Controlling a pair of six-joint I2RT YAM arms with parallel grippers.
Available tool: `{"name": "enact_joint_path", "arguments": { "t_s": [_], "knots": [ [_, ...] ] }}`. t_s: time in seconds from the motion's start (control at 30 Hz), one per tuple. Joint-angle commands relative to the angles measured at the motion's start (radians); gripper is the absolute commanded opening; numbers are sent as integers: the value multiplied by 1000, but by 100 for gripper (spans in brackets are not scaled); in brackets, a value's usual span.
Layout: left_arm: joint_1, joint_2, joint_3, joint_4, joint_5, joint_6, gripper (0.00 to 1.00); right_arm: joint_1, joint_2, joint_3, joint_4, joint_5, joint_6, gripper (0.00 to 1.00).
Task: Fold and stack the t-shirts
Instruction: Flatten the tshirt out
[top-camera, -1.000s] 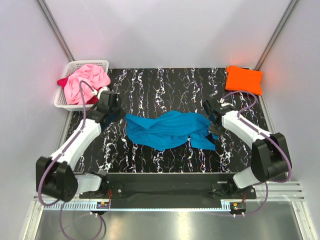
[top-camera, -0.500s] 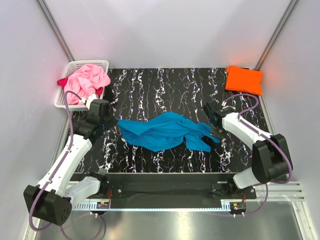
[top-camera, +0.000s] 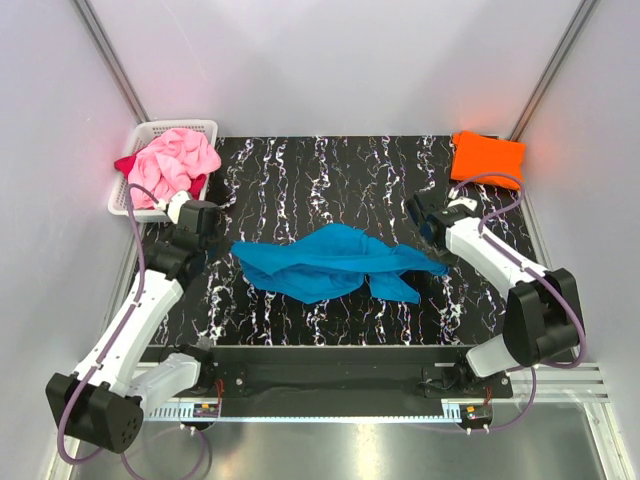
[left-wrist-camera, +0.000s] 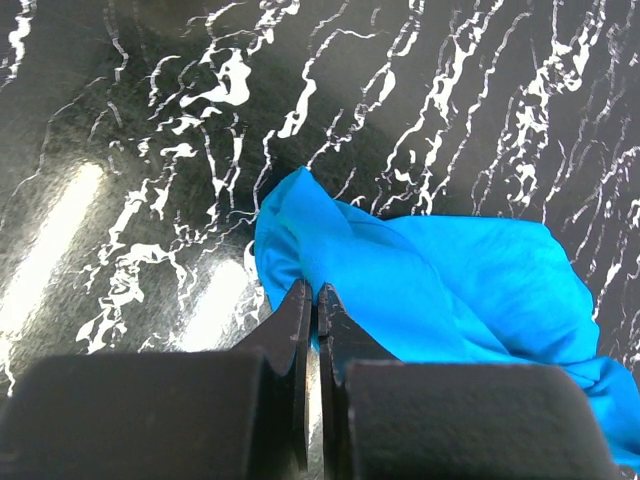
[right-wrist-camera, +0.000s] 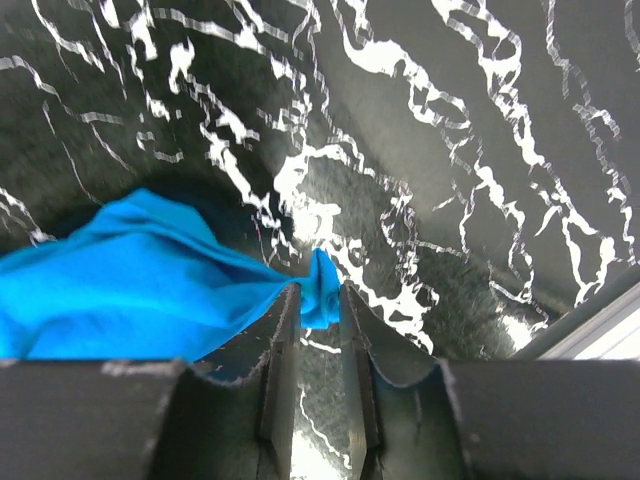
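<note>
The turquoise blue t-shirt (top-camera: 330, 262) lies crumpled and stretched sideways across the middle of the black marbled table. My left gripper (top-camera: 226, 246) is shut on its left end, also shown in the left wrist view (left-wrist-camera: 315, 292) with blue cloth (left-wrist-camera: 440, 280) beyond the fingers. My right gripper (top-camera: 432, 258) is opening at its right tip; the right wrist view (right-wrist-camera: 318, 295) shows blue cloth (right-wrist-camera: 130, 280) between the fingers. A folded orange t-shirt (top-camera: 487, 158) lies at the back right. The pink t-shirt (top-camera: 172, 165) and dark red t-shirt (top-camera: 125, 163) sit in the basket.
A white lattice basket (top-camera: 150, 130) stands at the back left corner, just behind my left arm. Grey walls close in the table on three sides. A metal rail runs along the near edge by the arm bases.
My left gripper has pulled the shirt's left end to the left and my right gripper has moved right and back. The blue shirt is now stretched wider between them.
</note>
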Motion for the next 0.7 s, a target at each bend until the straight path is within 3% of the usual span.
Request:
{"name": "enact_joint_path", "arguments": {
  "t_s": [0.0, 0.3, 0.47, 0.67],
  "knots": [
    [0, -29, 50, -16, -72, -21, 0, -3, 21, 54, -25, 96, 27, 29],
    [0, -103, 70, -114, -252, -102, 0, -4, 79, 91, -40, 145, 20, 29],
    [0, -111, 87, -132, -266, -101, 0, -3, 97, 112, -37, 4, -8, 26],
    [0, -98, 80, -137, -261, -105, 0, -3, -25, -48, 20, -151, -2, 25]
  ]
}}
